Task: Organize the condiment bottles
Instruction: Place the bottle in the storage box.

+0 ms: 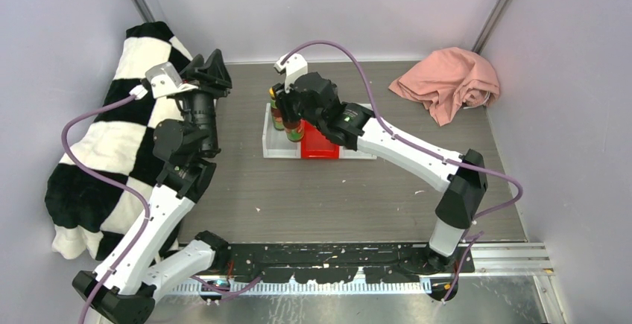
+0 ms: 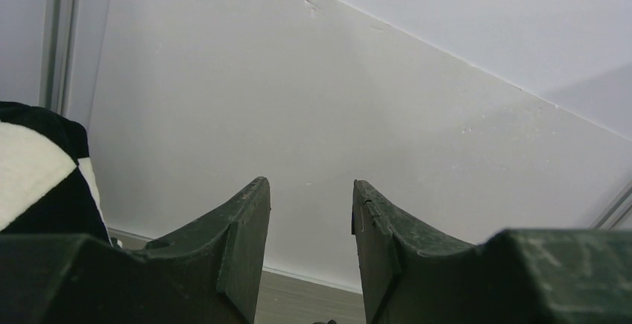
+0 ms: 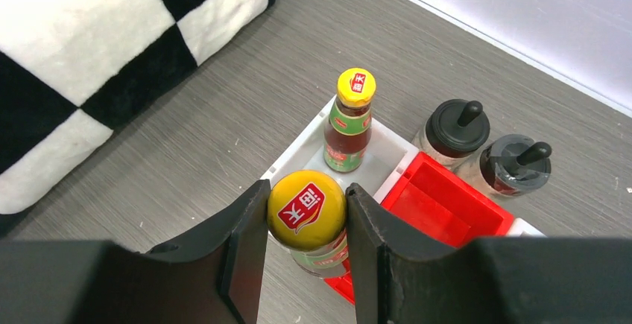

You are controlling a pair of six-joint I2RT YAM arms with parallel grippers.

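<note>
- The held sauce bottle is hanging upright at the near end of the white bin, close to the edge it shares with the red bin. I cannot tell whether its base is resting yet.
- The right tool is gripping this bottle by its yellow cap, one finger pressing on each side.
- The second sauce bottle is standing upright in the same white bin, just beyond the held one and apart from it.
- Two black-lidded shakers are waiting on the worktop at the far side of the red bin, outside both bins.
- The step in hand is probably pairing the two sauces in the white bin.
- The next move is calling for a straight descent until the base seats, then a release without tipping the neighbouring bottle.
- The left tool is idling open and empty, facing the wall, above the checked blanket on the left.
</note>
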